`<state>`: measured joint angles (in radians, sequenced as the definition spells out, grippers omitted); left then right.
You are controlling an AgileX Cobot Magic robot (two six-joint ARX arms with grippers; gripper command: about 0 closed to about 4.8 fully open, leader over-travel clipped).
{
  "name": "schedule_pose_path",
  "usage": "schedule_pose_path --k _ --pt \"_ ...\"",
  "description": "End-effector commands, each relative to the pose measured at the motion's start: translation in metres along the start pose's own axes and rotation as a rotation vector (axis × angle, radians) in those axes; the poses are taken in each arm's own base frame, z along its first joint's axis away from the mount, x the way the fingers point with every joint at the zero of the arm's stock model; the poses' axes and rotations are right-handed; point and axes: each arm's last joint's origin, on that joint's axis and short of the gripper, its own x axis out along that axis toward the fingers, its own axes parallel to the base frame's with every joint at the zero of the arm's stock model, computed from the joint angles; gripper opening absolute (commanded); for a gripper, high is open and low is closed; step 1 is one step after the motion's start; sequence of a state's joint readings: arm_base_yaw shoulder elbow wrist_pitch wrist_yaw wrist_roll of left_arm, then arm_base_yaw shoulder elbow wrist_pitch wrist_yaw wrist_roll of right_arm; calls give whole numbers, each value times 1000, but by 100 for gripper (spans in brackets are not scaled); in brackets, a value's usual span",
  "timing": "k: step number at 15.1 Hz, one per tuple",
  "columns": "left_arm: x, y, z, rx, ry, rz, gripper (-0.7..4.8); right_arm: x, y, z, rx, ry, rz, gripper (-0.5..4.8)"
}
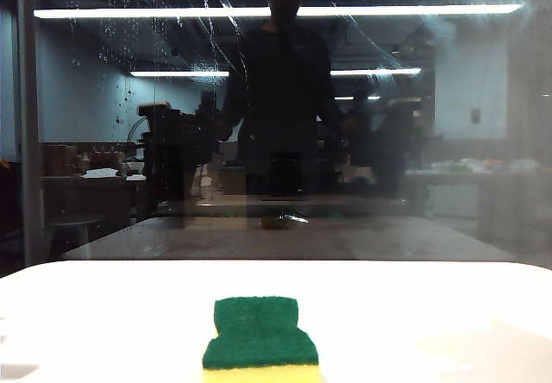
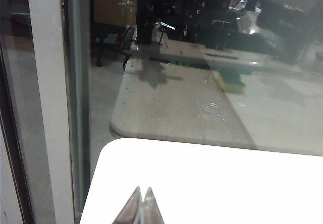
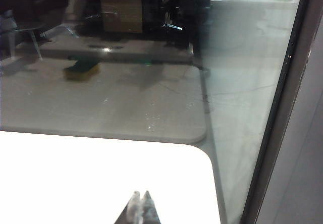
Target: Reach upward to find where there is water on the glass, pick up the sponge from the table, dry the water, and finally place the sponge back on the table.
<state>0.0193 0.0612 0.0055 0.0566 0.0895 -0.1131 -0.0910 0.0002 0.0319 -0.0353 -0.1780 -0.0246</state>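
Note:
The sponge (image 1: 261, 333), yellow foam under a dark green top, lies on the white table (image 1: 448, 314) near its front edge in the exterior view. Behind the table stands the glass (image 1: 405, 141), dark and reflective, with water (image 1: 129, 29) as tiny droplets and thin pale streaks high on its upper left part. Neither arm shows in the exterior view. My left gripper (image 2: 143, 189) is shut and empty above the table's left corner (image 2: 202, 183). My right gripper (image 3: 141, 193) is shut and empty above the table's right corner (image 3: 101, 173). Only the sponge's dim mirror image appears in the wrist views.
A grey vertical frame strip (image 1: 28, 124) borders the pane at the left; it is pale and close by in the left wrist view (image 2: 50, 98). A dark frame (image 3: 282, 108) edges the pane on the right. The glass mirrors the tabletop, both arms and a standing person.

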Motion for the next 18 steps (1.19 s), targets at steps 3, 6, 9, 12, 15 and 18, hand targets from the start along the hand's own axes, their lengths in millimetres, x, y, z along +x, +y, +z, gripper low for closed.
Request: schedule_pose_path --k 3,6,9,12,15,18 --pt "0 0 2 2 -15 -6 -6 0 0 3 -5 -14 -1 -5" --pt "0 0 2 2 -15 -6 -6 0 0 3 -5 -14 -1 -5" --pt "0 0 2 2 -15 -6 -6 0 0 3 -5 -14 -1 -5" --pt "0 0 2 2 -15 -6 -6 0 0 3 -5 -14 -1 -5" --pt "0 0 2 2 -16 -6 -6 0 0 3 -5 -14 0 -5" --pt "-2 -2 12 5 -43 -9 -6 0 0 3 -5 -17 -3 -5"
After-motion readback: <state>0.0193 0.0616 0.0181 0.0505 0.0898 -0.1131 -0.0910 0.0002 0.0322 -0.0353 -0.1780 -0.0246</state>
